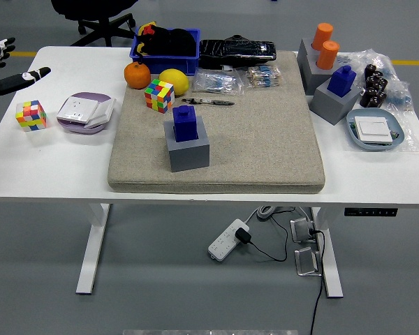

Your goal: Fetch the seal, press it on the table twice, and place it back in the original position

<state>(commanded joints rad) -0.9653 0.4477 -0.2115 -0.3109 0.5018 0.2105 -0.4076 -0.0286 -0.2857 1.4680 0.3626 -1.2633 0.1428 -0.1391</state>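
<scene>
At the frame's left edge, my left hand [5,70] mostly cut off, fingers spread, holding nothing, seal [185,123] well right on its block [188,148], mat [265,139] open beyond.

Probably a lab or office: white desk [49,174] on grey floor; office chair [98,17]; power strip [227,239] beneath.

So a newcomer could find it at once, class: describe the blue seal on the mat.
On the beige mat, left of centre, stands a grey block. The blue seal sits upright on top; the other blue seal stands off the mat, far right.
</scene>
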